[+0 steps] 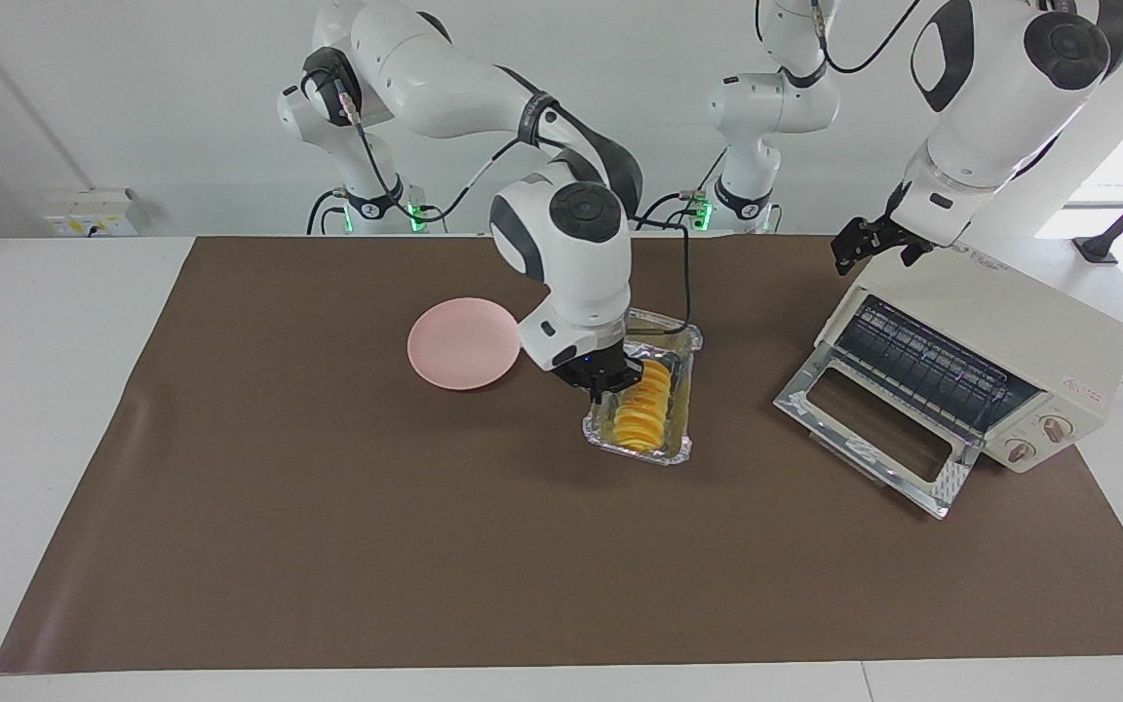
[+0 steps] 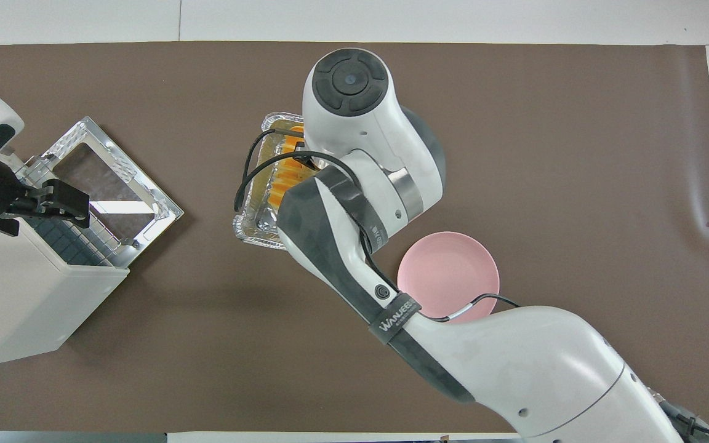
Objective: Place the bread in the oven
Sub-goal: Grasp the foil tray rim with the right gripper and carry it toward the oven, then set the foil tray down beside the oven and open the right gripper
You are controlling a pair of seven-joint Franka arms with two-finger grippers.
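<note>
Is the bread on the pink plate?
No. The bread lies in the foil tray, which the right gripper holds; the plate is bare.
</note>
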